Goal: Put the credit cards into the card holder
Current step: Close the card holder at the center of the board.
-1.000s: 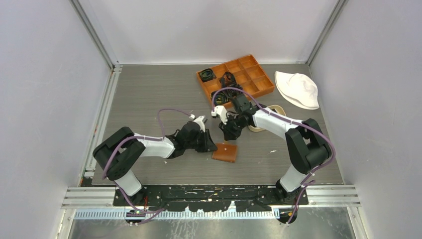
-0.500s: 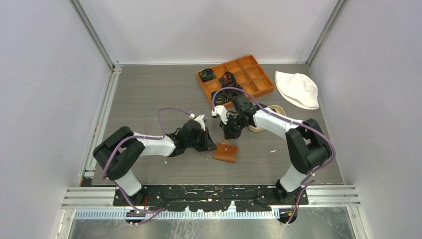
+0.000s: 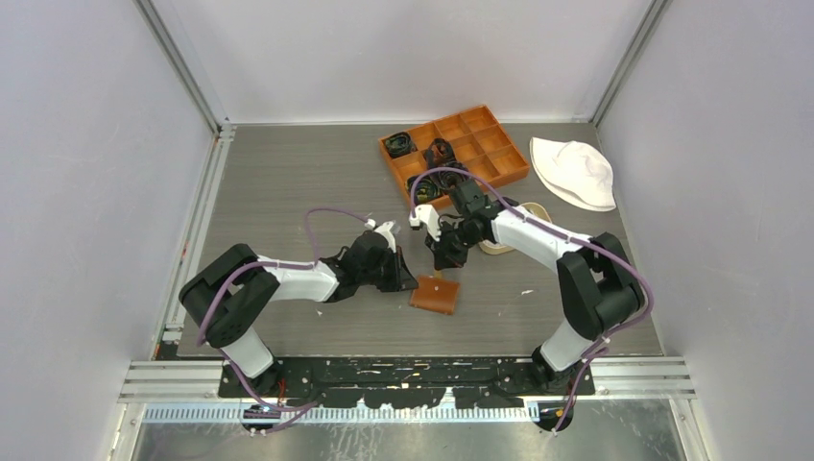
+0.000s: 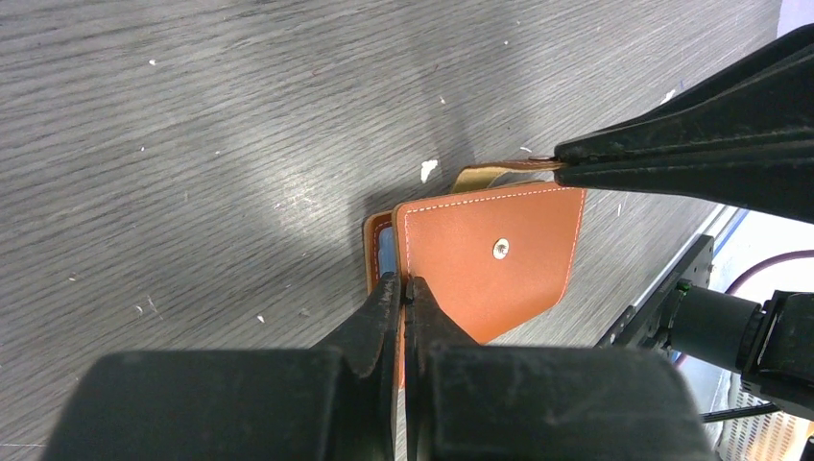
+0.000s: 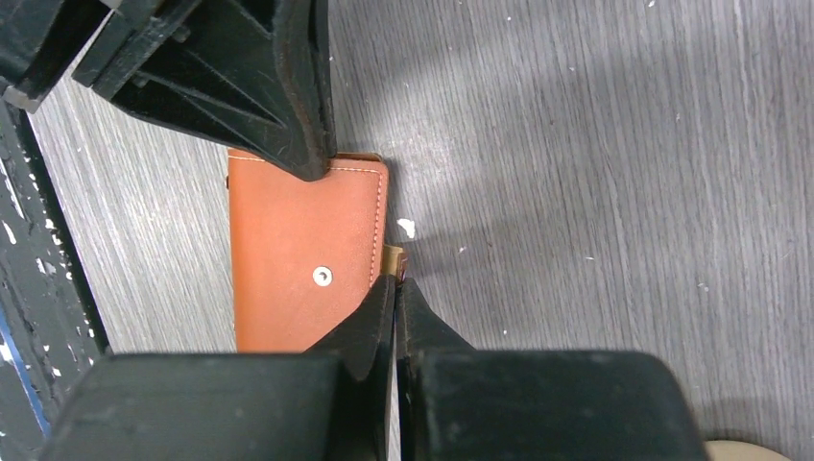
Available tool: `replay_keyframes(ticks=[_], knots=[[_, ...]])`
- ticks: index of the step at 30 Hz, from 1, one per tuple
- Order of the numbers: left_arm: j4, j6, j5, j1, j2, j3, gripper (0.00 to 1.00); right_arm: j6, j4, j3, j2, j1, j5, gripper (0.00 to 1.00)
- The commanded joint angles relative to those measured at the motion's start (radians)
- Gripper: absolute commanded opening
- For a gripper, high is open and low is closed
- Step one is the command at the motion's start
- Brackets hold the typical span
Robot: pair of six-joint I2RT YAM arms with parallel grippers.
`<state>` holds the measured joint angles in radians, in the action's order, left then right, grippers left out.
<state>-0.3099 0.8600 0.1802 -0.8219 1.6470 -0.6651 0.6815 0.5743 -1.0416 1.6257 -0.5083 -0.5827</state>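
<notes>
**Two claws pinch neighbouring edges of a closed leather card holder**

A small brown leather card holder [image 4: 490, 259] lies flat and folded shut on the grey wood-grain table [image 4: 192, 144]. Its metal snap button [image 5: 323, 277] faces up.

The left claw [image 4: 403, 286] is closed, its fingertips pressed together on one edge of the card holder's top flap. Just beyond those fingertips a thin pale-blue edge [image 4: 384, 252] shows between the leather layers. It may be a credit card, though too little shows to be sure.

The right claw [image 5: 394, 285] is also closed. It nips a narrow tan leather tab [image 5: 392, 257] that sticks out at the edge of the card holder next to the one the left claw holds.

No loose card can be made out near either claw.

The step in hand looks like opening the card holder, not yet loading it. The next move seems to call for one claw to hold its layer down while the other draws its edge up and away. The pull must be firm enough to spread the fold, yet gentle enough that the thin leather does not slip free.
</notes>
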Motion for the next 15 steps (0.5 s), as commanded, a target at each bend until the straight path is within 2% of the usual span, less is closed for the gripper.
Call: replay_keyframes(ticks=[1,9,15], knots=[[-0.031,-0.011,0.016,0.013,-0.005,0.007,0.0,0.066,0.006,0.006,-0.074,0.002,-0.025,0.01],[-0.15,-0.033,0.05,0.016,-0.089,0.055,0.16,0.156,-0.008,0.077,-0.122,-0.01,-0.042,0.01],[-0.069,-0.091,-0.021,0.017,-0.214,0.085,0.27,0.161,-0.039,0.098,-0.115,-0.01,-0.011,0.01]])
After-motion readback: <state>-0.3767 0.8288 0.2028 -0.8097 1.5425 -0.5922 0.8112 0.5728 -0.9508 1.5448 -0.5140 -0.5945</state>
